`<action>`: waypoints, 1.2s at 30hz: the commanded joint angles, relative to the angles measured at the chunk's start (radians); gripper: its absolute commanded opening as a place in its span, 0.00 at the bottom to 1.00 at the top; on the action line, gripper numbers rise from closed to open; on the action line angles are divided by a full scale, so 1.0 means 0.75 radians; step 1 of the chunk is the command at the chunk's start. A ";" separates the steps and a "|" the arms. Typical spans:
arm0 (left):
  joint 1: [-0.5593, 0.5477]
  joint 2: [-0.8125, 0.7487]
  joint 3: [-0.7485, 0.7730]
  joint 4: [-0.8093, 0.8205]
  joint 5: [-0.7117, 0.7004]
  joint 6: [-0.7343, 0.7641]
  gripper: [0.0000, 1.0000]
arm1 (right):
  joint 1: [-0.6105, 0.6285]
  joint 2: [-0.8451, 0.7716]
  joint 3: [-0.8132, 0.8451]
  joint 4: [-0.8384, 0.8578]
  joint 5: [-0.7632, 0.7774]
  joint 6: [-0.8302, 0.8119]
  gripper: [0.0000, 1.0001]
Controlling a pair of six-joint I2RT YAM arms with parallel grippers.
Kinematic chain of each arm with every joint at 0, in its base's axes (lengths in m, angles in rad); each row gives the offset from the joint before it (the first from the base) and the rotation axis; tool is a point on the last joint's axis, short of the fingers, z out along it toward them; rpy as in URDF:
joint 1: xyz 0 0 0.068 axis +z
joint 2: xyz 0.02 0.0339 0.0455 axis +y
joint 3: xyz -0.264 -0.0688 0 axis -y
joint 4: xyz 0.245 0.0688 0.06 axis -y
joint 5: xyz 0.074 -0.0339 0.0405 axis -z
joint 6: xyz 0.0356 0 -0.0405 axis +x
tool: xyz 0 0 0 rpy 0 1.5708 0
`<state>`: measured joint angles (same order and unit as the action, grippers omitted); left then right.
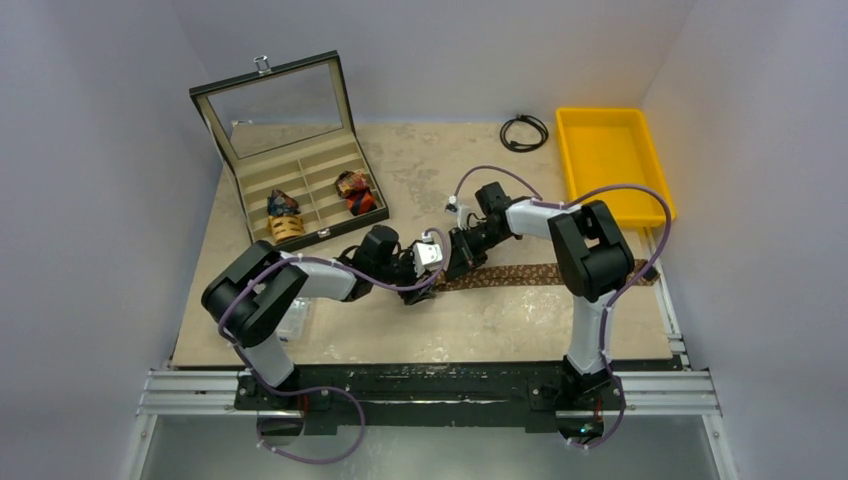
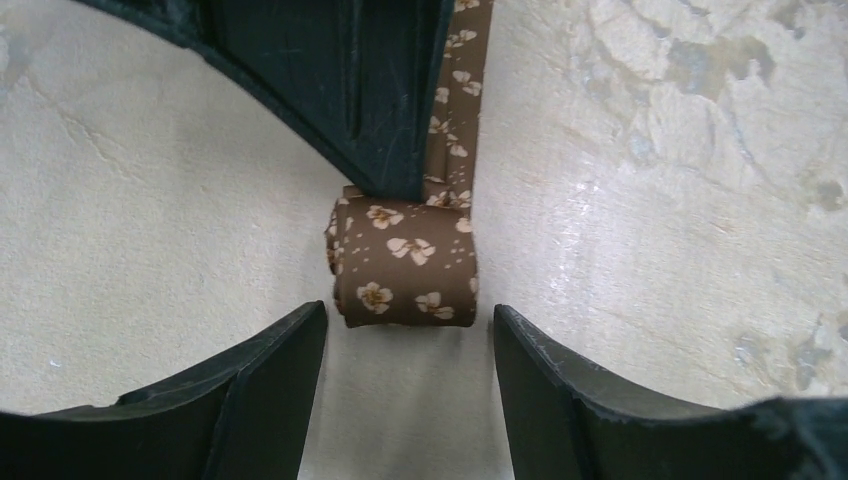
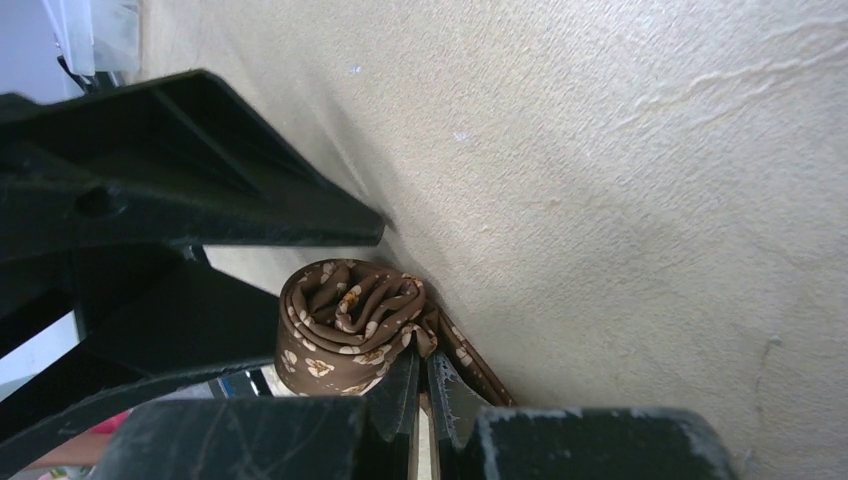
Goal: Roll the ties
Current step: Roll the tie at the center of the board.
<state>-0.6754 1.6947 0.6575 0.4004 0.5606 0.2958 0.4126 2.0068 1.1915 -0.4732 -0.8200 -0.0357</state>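
Beige marbled tabletop (image 1: 480, 325) holds an open case (image 1: 330, 232) with four rolled ties (image 1: 285, 215) inside. Right of the case and nearer the arm bases lies the brown tie (image 2: 405, 262), its case-side end coiled. The right gripper (image 3: 425, 375) is pinched together on the coil's edge. The left gripper (image 2: 408, 335) stands apart, straddling the coil without touching.

Plain pale walls (image 1: 90, 150) close in on three sides, faintly lilac in tint. The table (image 1: 450, 335) has a beige, mottled top like worn stone, with a metal rail (image 1: 430, 398) along its near edge and a grey floor (image 1: 450, 455) below. The light is soft and even, with only faint shadows.
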 commanded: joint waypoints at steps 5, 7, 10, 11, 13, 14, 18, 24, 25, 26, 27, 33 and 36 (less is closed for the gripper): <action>0.011 0.065 0.014 0.106 -0.021 0.008 0.58 | 0.003 -0.120 -0.023 -0.058 -0.007 0.000 0.00; 0.010 0.060 0.012 0.107 -0.009 0.024 0.59 | 0.004 -0.153 -0.021 -0.073 -0.019 0.021 0.00; 0.010 0.046 0.007 0.102 0.014 0.021 0.63 | 0.003 -0.177 -0.014 -0.097 -0.046 0.037 0.00; 0.010 0.041 0.004 0.101 0.031 0.020 0.64 | 0.004 -0.184 -0.015 -0.098 -0.048 0.037 0.00; 0.009 0.028 -0.002 0.094 0.063 0.011 0.67 | 0.003 -0.188 -0.033 -0.086 -0.035 0.037 0.00; 0.006 0.028 -0.003 0.096 0.076 0.000 0.67 | 0.004 -0.180 -0.043 -0.078 -0.022 0.036 0.00; -0.029 0.070 0.017 0.113 0.040 -0.022 0.66 | -0.001 -0.100 -0.065 -0.037 0.027 0.017 0.00; -0.036 0.097 0.047 0.115 0.007 -0.041 0.58 | -0.004 -0.030 -0.084 0.011 0.097 -0.009 0.00; -0.035 0.089 0.046 0.116 0.008 -0.042 0.57 | -0.006 -0.029 -0.088 0.014 0.103 -0.006 0.00; -0.034 0.083 0.046 0.115 0.009 -0.043 0.57 | -0.005 -0.028 -0.090 0.023 0.112 0.000 0.00; -0.033 0.077 0.048 0.116 0.013 -0.041 0.54 | -0.005 -0.028 -0.091 0.030 0.113 0.008 0.00; 0.006 0.006 0.082 0.015 0.047 0.027 0.38 | 0.003 -0.010 -0.046 0.078 0.064 0.091 0.00; 0.008 -0.041 0.078 -0.026 0.068 0.071 0.40 | 0.009 0.004 -0.028 0.093 0.061 0.108 0.00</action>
<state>-0.6792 1.7409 0.6895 0.4133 0.5625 0.2985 0.4091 1.9781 1.1431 -0.4618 -0.8165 0.0273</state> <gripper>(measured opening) 0.391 0.008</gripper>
